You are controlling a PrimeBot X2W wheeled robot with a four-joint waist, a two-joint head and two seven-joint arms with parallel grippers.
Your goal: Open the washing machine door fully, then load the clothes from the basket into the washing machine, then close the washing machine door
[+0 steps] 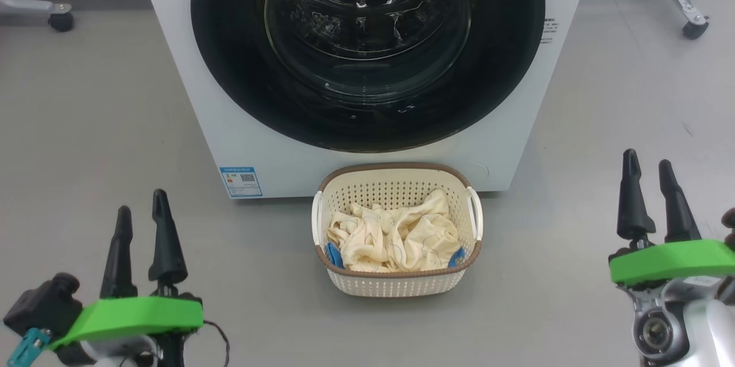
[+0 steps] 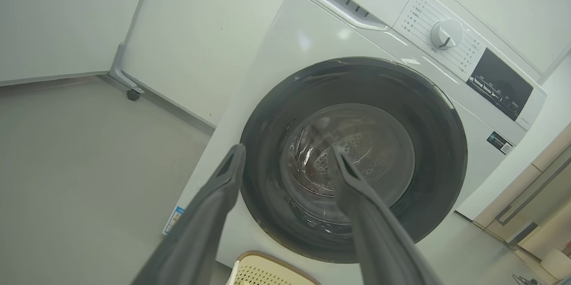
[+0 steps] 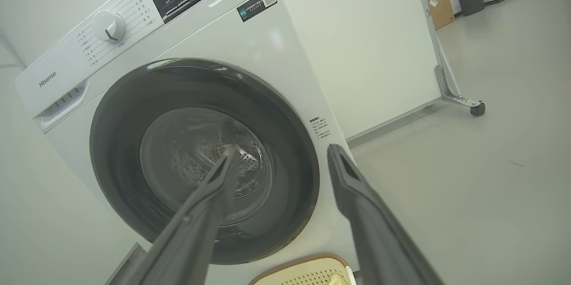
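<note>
Nearest, the left pincer [image 1: 142, 201] and right pincer [image 1: 648, 158] hang empty, dark fingers spread wide. Between them on the grey floor [image 1: 86, 126] sits the cream perforated plastic basket [image 1: 396, 288] holding pale cream-yellow clothes [image 1: 396, 235]. Just behind stands the big white washing machine [image 1: 189, 97], its round glossy black door [image 1: 505, 68] shut.

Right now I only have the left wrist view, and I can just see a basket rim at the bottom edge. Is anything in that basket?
Observer: Yes. The basket holds crumpled cream clothes with small blue parts showing.
Operator: Where is the right hand?
Observer: The right hand is open and empty, off to the basket's right and clearly apart from it.
Operator: Anything on the floor on that side?
Observer: A wheeled frame leg stands to the right of the washing machine, farther back than the basket.
</note>
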